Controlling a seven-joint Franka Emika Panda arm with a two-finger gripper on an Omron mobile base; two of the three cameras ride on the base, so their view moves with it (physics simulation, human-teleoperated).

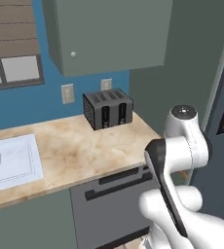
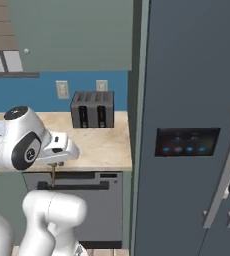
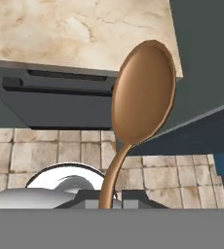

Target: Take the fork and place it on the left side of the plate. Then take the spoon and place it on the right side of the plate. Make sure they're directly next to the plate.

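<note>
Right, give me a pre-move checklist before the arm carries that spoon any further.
1. Spoon held: ok. The spoon rises from between the fingertips of the gripper, jaws shut on its handle.
2. Spoon attitude: ok. The bowl points away from the hand, above the edge of the counter.
3. Plate located: cannot tell. A blue patch sits at the right edge of the hand view, too little to say what it is.
4. Fork placed: cannot tell.
5. Counter obstacles: ok. The toaster stands at the back by the wall; the sink is off to the left.
6. Clearance from the fridge: cannot tell from these angles.
</note>
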